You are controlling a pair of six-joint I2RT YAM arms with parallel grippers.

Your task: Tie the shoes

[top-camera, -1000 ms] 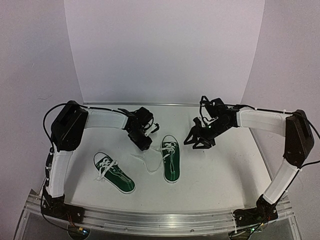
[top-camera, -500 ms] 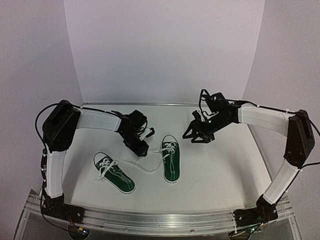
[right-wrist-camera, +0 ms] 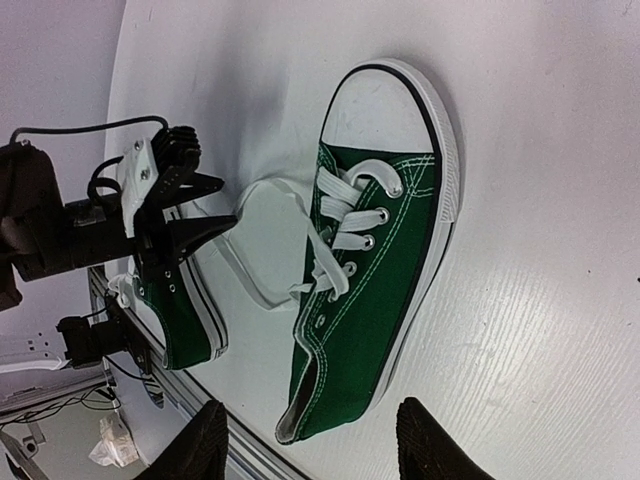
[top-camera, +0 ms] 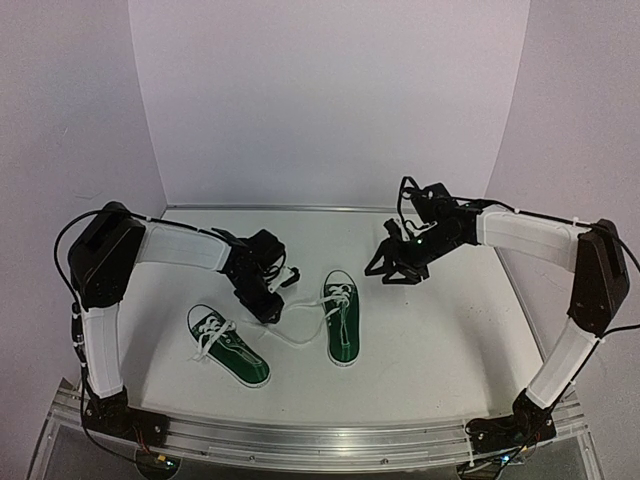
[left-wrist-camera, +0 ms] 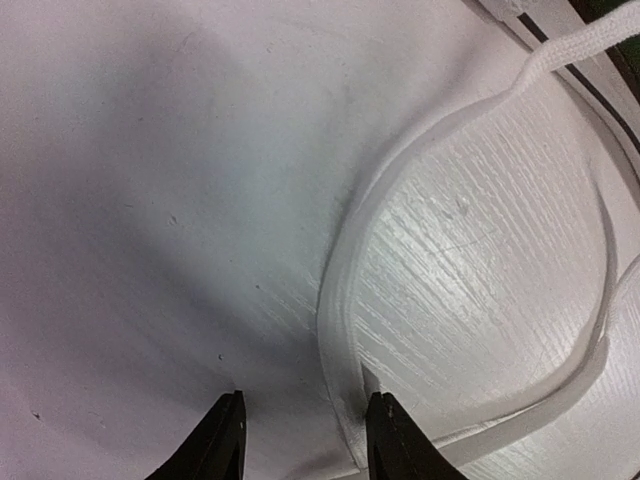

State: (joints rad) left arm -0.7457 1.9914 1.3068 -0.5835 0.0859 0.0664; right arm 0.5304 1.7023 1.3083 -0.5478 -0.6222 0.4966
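Observation:
Two dark green sneakers with white laces lie on the white table: the left shoe and the right shoe. A loose white lace loops from the right shoe across the table between them. My left gripper is low over this loop. In the left wrist view it is open, and the lace runs between the fingers, close against the right one. My right gripper hovers open and empty behind and right of the right shoe, whose laces are loose.
The left shoe's heel and my left gripper show in the right wrist view. A white backdrop wall stands behind the table. A metal rail runs along the near edge.
My left gripper has moved left and toward the near side, down onto the lace loop between the shoes. My right gripper drew back slightly from the right shoe, then held still.

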